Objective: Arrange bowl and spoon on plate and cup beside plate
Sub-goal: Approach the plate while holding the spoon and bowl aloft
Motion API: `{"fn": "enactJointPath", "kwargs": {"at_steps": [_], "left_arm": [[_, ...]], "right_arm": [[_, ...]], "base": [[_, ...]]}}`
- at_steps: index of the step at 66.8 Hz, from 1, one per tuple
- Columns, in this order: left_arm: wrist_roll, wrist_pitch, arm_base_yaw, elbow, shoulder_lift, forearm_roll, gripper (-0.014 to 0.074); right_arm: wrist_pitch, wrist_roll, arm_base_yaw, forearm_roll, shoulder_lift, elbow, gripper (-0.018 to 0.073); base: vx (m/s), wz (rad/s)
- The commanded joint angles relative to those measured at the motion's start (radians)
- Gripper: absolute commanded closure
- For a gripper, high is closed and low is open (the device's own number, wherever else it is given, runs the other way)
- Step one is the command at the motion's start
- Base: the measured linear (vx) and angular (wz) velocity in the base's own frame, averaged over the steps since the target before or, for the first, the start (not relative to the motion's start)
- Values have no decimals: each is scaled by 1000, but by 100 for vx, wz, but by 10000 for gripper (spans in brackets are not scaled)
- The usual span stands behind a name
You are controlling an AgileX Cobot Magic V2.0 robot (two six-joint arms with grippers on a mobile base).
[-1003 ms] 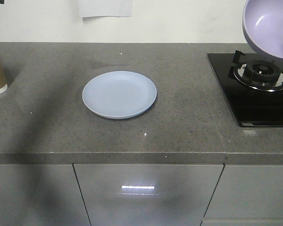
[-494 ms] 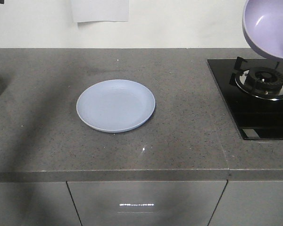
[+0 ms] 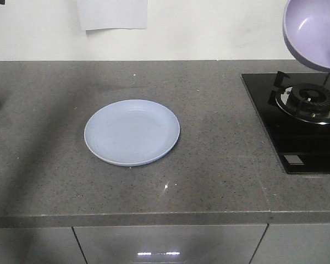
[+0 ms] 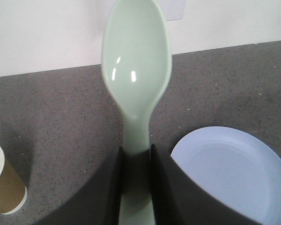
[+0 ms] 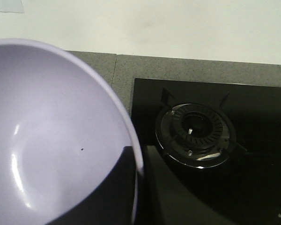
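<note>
The pale blue plate lies empty on the grey counter and shows again at lower right in the left wrist view. My left gripper is shut on the handle of the mint-green spoon, whose scoop points away toward the wall. The brown paper cup stands on the counter at lower left of that view. My right gripper is shut on the rim of the lavender bowl, one finger inside and one outside. The bowl hangs tilted in the air above the stove.
A black glass hob with a gas burner fills the counter's right end. A white wall with a taped paper sheet runs behind. The counter's front edge drops to grey cabinet doors.
The front view has shifted: plate and stove sit lower in frame, the plate also slightly left, and the cup has slid out of the left edge. The bowl keeps its place at top right.
</note>
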Motion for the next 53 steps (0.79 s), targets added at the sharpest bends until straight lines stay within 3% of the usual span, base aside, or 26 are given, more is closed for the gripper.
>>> {"fn": "enactJointPath", "kwargs": {"at_steps": [1, 53], "left_arm": [[-7, -66, -7, -27, -27, -7, 594], [-7, -66, -7, -27, -27, -7, 594]], "right_arm": [[-78, -5, -4, 1, -24, -28, 570], [-78, -5, -4, 1, -24, -28, 570]], "base": [[6, 0], [8, -1]]}}
